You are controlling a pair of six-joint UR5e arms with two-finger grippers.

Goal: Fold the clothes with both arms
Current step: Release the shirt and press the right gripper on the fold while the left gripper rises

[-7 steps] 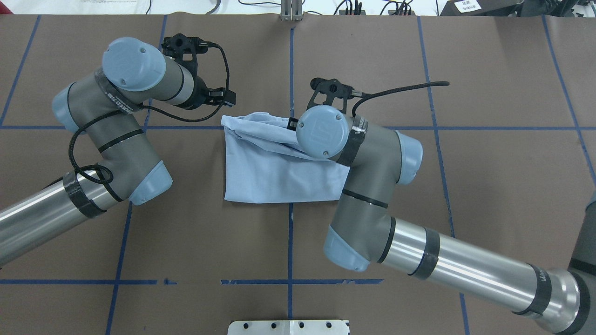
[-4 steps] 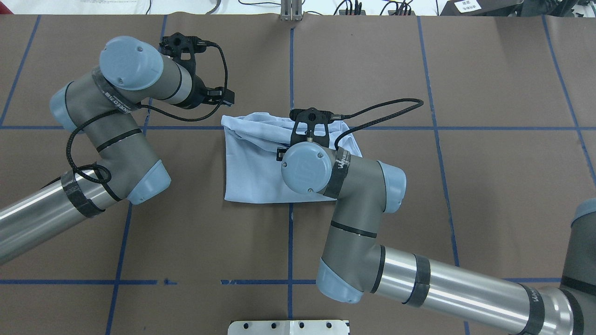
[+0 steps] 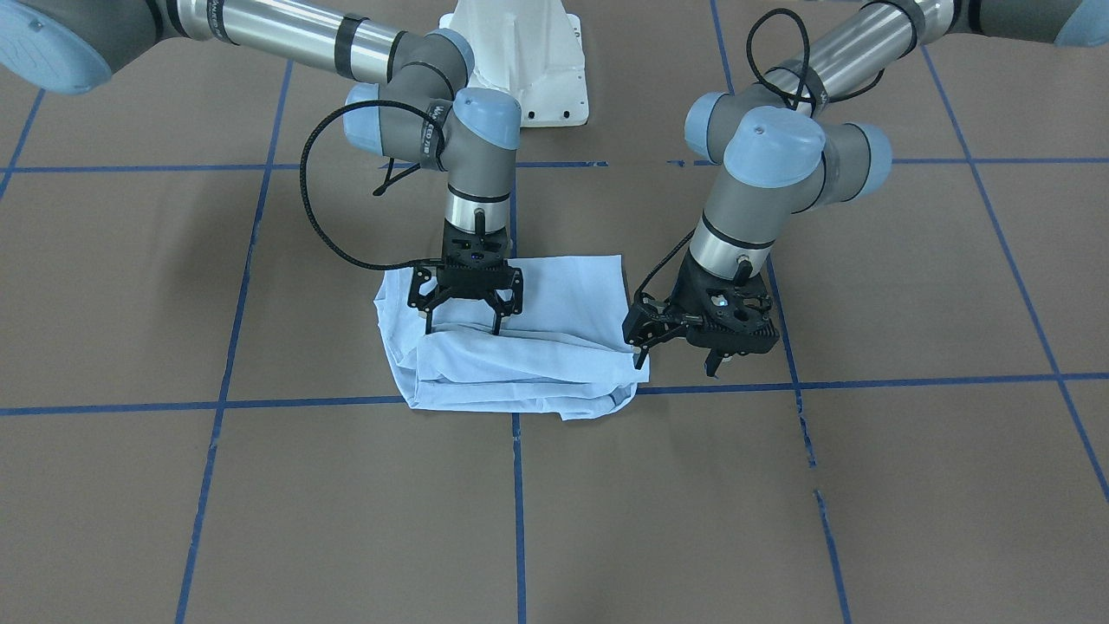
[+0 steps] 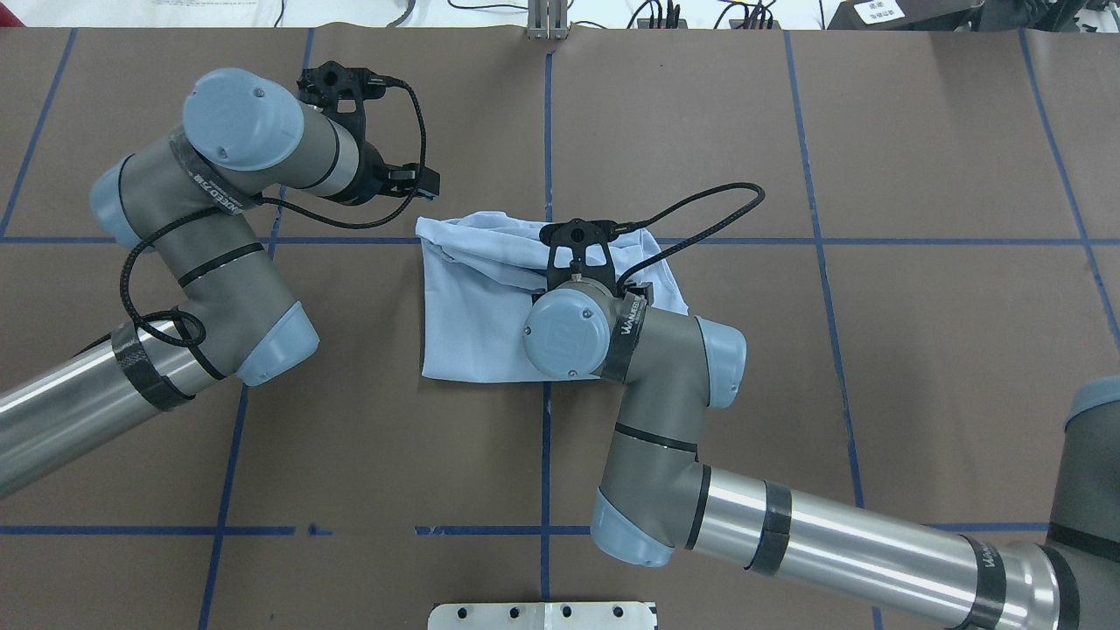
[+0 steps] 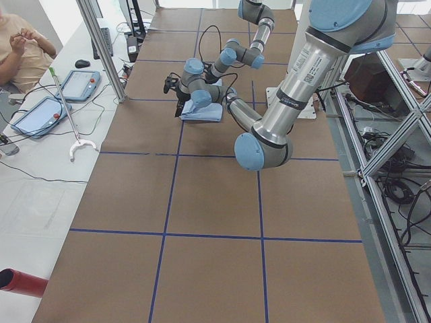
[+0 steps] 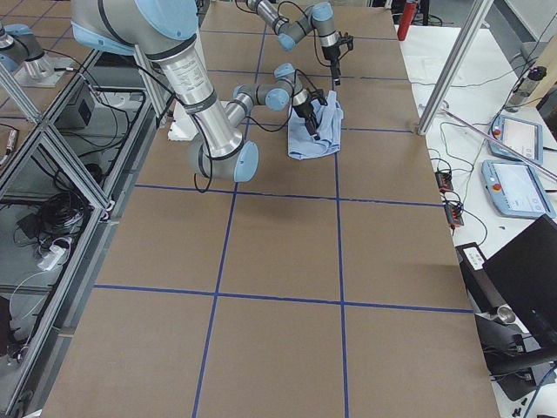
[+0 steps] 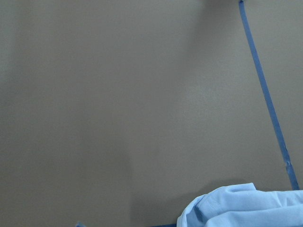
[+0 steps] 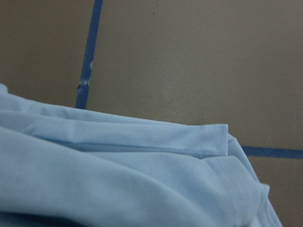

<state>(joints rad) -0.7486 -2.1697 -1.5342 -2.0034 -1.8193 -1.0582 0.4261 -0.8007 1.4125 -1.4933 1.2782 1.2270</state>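
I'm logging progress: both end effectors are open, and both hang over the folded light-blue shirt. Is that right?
Not quite. Only the right end effector hangs over the shirt; the left end effector hangs beside its edge, over bare table. Both are open, as the front-facing view shows.

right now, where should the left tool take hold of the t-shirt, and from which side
The far corner of the T-shirt on the robot's left, where folded layers stack into a thick edge. Come in low from the left: the left tool hangs open beside that corner, so a finger could probably slip under.
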